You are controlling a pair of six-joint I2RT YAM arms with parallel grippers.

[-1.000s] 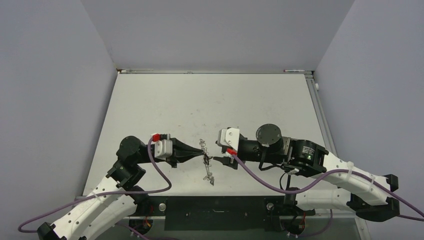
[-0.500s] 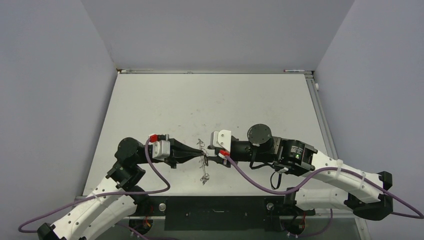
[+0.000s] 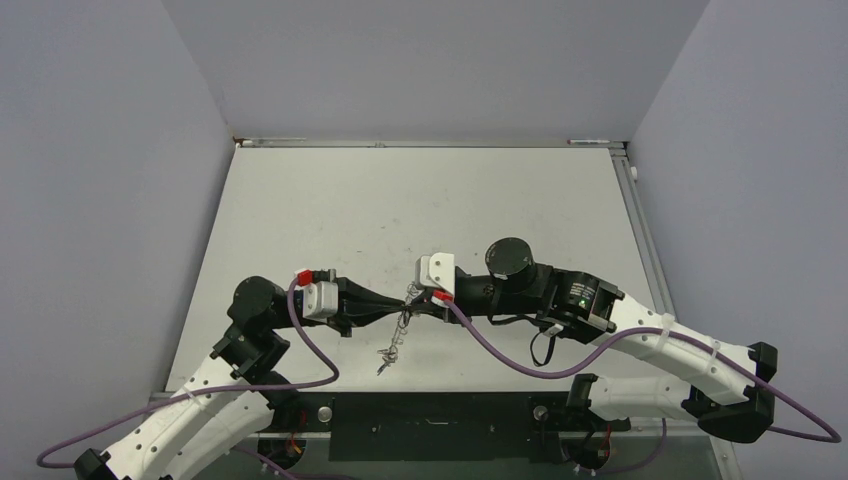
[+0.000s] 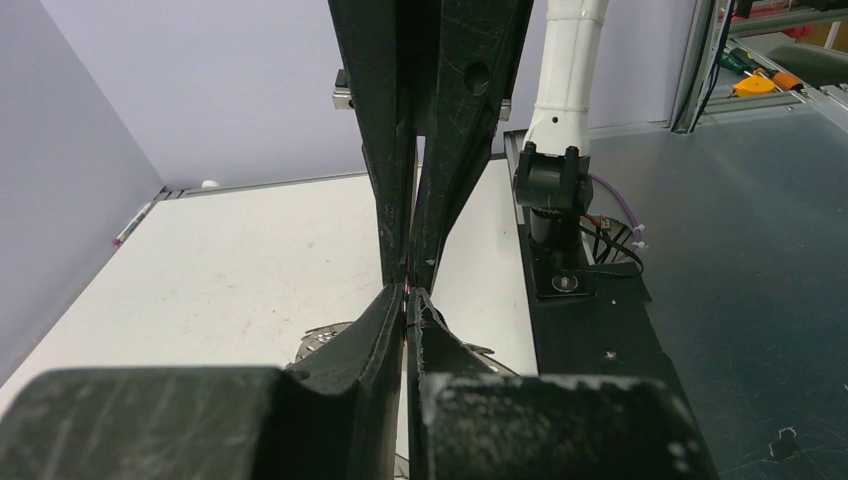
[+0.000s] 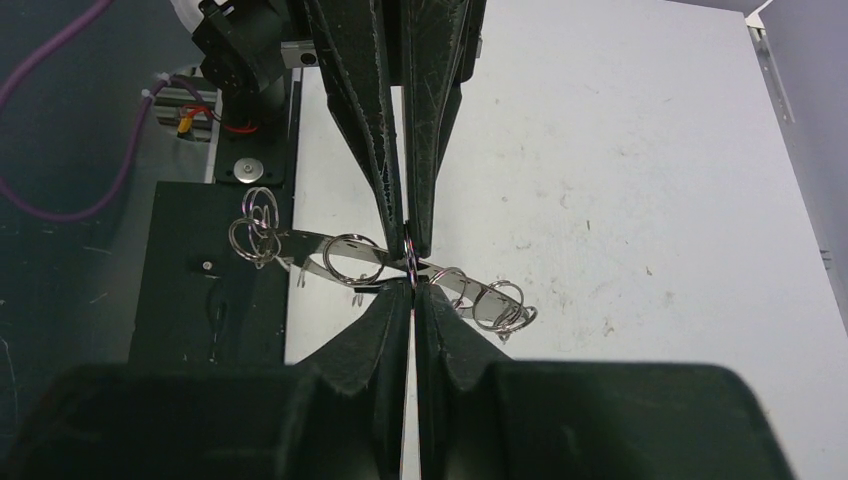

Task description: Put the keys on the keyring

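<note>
The keyring, a flat grey metal band rimmed with thin wire loops, hangs above the table between both arms, tilted with its low end toward the front edge. My left gripper is shut on its upper part. My right gripper meets it tip to tip from the right, also shut on the band. The right wrist view shows the keyring edge-on, my right gripper below and the left gripper above it. In the left wrist view, grey bits of the keyring flank my left gripper. I cannot make out the keys.
White tabletop is enclosed by grey walls at left, back and right. A black base plate runs along the near edge between the arm bases. Purple cables loop from both wrists.
My right gripper moved left to the left gripper's tips and closed on the keyring. The ring's hanging end swung leftward. The left gripper stayed shut.
</note>
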